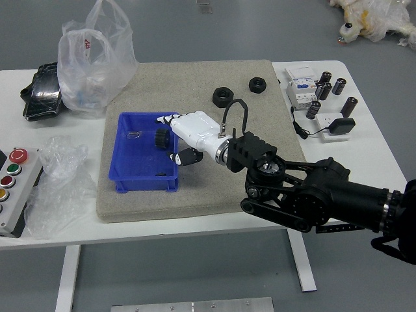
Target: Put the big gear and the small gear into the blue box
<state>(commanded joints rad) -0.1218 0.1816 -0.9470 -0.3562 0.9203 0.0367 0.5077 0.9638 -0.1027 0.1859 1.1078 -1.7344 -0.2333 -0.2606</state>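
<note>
In the blue box (144, 184) — a small metal piece (133, 134) at left, a small dark piece (161, 173) near the front wall, the big gear (162, 138) on edge — just left of the right hand (200, 133), fingers apart, grasping nothing

So the right arm (312, 195) is basically all black with a glossy finish, built from chunky, rounded housings. There's a round joint cap (268, 168) with silvery bits on it, and small pale spots dot the black casing, too small to tell if they're screws. A silver collar (223, 150) rings the wrist, and a thick black cable (246, 116) loops out there. The right hand (197, 133) gets a smooth white shell, while the fingers (189, 156) mix black and white. Pretty slick two-tone look tbh.
</note>
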